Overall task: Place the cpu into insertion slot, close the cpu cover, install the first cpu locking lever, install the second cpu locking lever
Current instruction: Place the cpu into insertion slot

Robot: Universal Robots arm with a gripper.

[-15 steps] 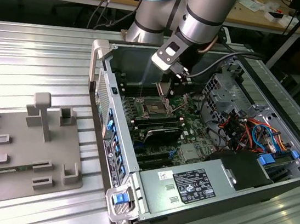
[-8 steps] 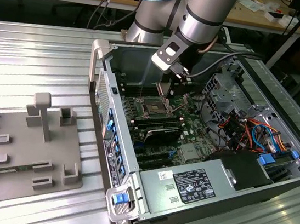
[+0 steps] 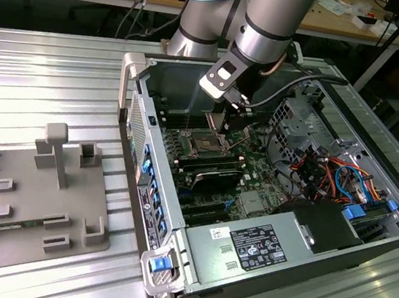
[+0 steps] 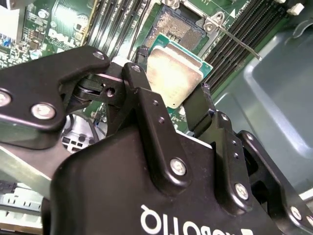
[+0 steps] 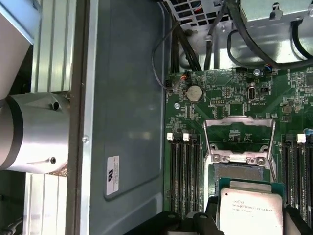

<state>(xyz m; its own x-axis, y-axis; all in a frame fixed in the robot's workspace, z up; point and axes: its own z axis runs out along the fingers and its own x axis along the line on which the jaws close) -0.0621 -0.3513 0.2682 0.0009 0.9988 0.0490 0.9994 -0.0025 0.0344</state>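
Cpu: the cpu (image 4: 172,68) was held off the board with its silvery-grey metal top facing the second wrist camera. Its green edge was visible along one side. In the first wrist view the cpu (image 5: 250,211) overlapped the near part of the socket.
Grip: the gripper (image 4: 173,73) was pinching the cpu by two opposite edges, with one black finger (image 4: 139,73) on either side.
Seating: the cpu was not seated. I could not tell whether it was touching the socket rim.
Insertion slot: the insertion slot (image 4: 177,25) lay uncovered just beyond the cpu, with its dark contact field exposed. In the exterior view the slot (image 3: 206,144) sat near the middle of the green motherboard (image 3: 254,178), directly under the gripper (image 3: 218,122).
Cpu cover: the cpu cover (image 5: 238,119) was swung open on its hinge edge. The green board showed through its hollow centre.
Locking lever: one thin metal lever (image 4: 239,45) was released and angled out from a socket corner across the memory slots.
Memory slots: long black memory slots (image 5: 183,176) ran beside the socket on both sides.
Arm: the silver and blue arm (image 3: 267,26) reached down into the case from the far side.
Case: the computer case (image 3: 147,208) lay on its side with the panel off, and the power supply (image 3: 253,248) was at the near end.
Table: the ribbed aluminium table (image 3: 48,70) carried the case. A grey parts fixture (image 3: 32,193) lay well apart from it, on the exterior view's left.
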